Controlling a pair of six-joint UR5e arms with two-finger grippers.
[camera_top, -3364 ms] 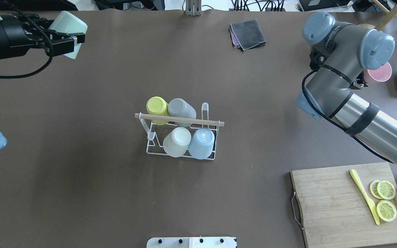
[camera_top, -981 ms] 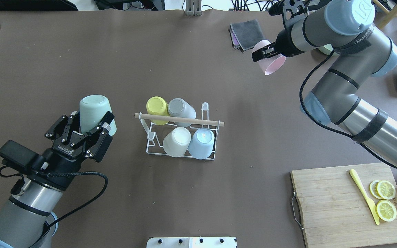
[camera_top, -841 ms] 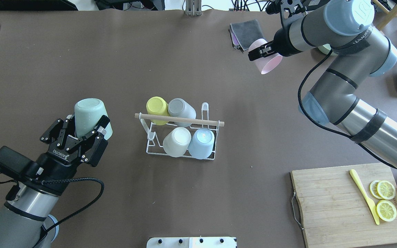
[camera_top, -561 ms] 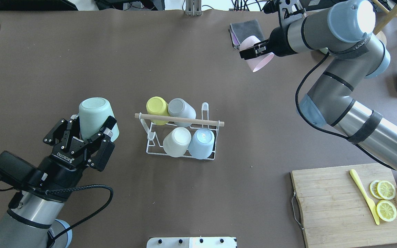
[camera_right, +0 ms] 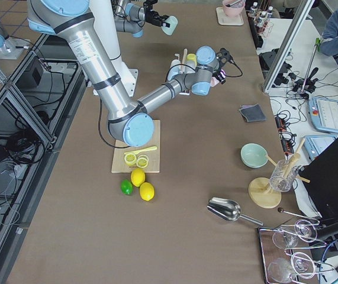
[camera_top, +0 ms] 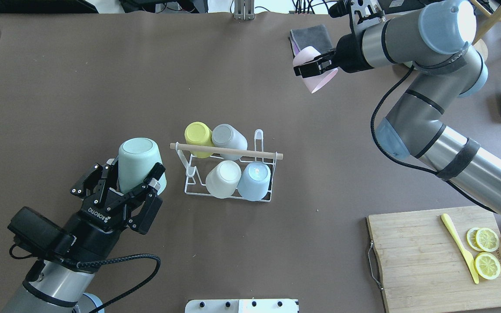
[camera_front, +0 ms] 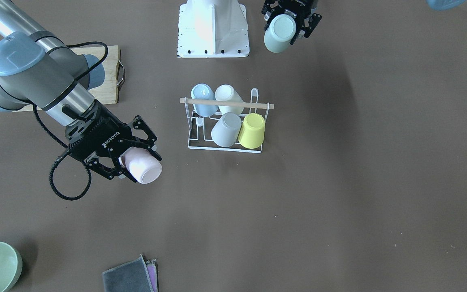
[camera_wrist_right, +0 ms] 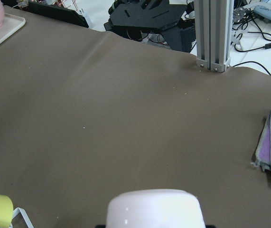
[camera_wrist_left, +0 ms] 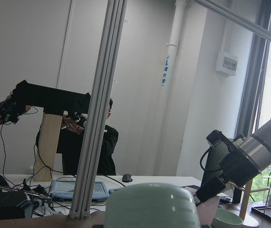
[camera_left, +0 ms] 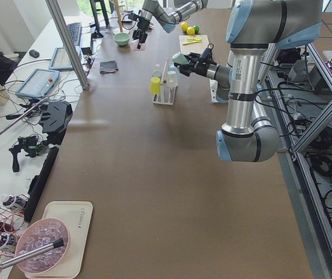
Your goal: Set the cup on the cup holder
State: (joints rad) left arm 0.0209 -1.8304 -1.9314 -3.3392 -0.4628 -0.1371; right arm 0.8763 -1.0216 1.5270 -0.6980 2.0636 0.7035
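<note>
Two cups are in the air, one per gripper, while four others sit mouth-down on the cup holder (camera_top: 272, 154): a yellow cup (camera_top: 197, 134) and a grey cup (camera_top: 228, 135) in the far row, and a cream cup (camera_top: 224, 176) and a blue cup (camera_top: 255, 176) in the near row. Only the near-left prong (camera_top: 188, 167) and the far-right prong (camera_top: 258, 138) are bare. The left gripper (camera_top: 132, 176) is clamped around the mint cup (camera_top: 136, 157) low on its wall, base uppermost, probably so that the mouth can drop straight over a prong. This cup hangs just beside the holder's left end, close to the near-left prong but not yet above it. The right gripper (camera_top: 313, 68) is closed across the side of the pink cup (camera_top: 323, 81), which is tipped with its mouth angled back toward the robot. It is well apart from the holder, over the far side of the table beside the grey cloth (camera_top: 313, 37). It would seem bound for the far-right prong, and needs more turning before its mouth faces down
</note>
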